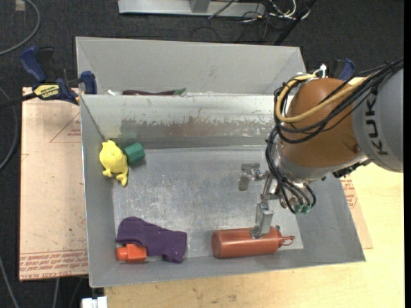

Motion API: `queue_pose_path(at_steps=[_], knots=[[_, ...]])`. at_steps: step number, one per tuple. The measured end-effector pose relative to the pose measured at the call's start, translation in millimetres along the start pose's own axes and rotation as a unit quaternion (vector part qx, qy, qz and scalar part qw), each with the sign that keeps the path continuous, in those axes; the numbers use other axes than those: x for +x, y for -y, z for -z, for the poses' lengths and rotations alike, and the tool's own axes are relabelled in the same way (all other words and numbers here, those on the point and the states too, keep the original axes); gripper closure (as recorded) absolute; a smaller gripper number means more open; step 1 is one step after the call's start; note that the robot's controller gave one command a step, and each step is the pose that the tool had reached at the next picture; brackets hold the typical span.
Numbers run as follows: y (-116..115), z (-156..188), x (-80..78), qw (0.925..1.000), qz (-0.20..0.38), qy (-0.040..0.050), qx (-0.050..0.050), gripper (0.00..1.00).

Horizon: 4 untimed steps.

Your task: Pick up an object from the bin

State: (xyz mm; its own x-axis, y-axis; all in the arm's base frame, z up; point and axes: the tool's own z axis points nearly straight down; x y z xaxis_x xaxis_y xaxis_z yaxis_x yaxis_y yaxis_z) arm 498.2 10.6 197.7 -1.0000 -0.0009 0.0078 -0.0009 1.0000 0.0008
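— Where is your gripper?

— Your bin takes up the middle of the frame. The gripper hangs over the lower right of its floor, jaws spread apart with nothing between them.

— And the nearest thing?

— A red bottle, lying on its side along the bin's lower edge, right of centre. One finger comes down at the bottle's upper edge near the neck. The other stands up and to the left over bare floor, so the bottle lies just below the jaws, not between them.

— Anything else?

— Well apart: a purple cloth at lower left, a yellow toy and a green block touching at upper left, and an orange piece against the cloth.
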Motion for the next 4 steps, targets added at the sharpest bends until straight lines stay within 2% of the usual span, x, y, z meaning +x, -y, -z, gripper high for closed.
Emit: queue_pose_path(at_steps=[1, 2, 3, 4], knots=[[0, 4, -1.5, 1.0, 0.0, 0.0039, 0.0, 0.0], [3, -26, 0.2, 0.9995, 0.03, 0.0067, 0.0, 0.0], [2, -86, -2.6, 0.999, 0.045, 0.0063, 0.0, 0.0], [2, -124, 14.3, 0.983, 0.183, 0.0046, 0.001, 1.0]])
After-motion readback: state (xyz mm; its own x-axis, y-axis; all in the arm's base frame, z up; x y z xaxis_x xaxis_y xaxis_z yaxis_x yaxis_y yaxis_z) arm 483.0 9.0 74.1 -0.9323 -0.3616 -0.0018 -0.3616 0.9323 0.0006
